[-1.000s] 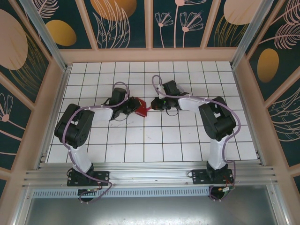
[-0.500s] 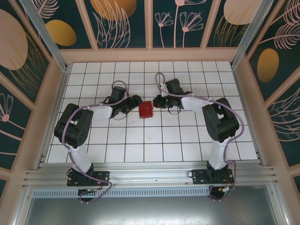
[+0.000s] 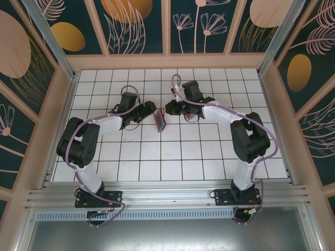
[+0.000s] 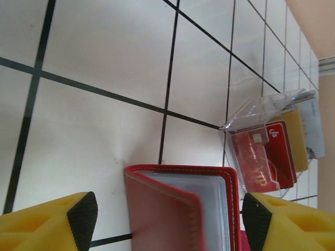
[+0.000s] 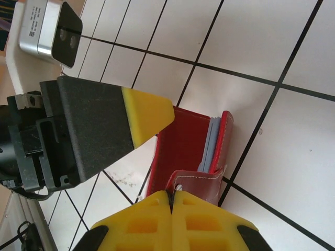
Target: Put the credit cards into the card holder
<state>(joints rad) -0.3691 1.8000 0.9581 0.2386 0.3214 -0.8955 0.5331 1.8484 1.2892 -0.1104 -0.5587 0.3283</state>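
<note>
Tiled table (image 3: 157, 157) | left claw (image 4: 170, 209) wide, straddling card holder (image 5: 180, 141) | right claw (image 5: 171, 198) pinching its tab (image 5: 198, 183)

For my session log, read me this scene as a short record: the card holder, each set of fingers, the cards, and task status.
card holder: red, partly open, held up above the tiled table, clear sleeves showing
right fingers: shut, pinching the holder's snap tab
left fingers: open, one on each side of the holder
credit cards: red and yellow, inside the clear plastic box beside the holder
status: cards not yet moved into the holder
</note>
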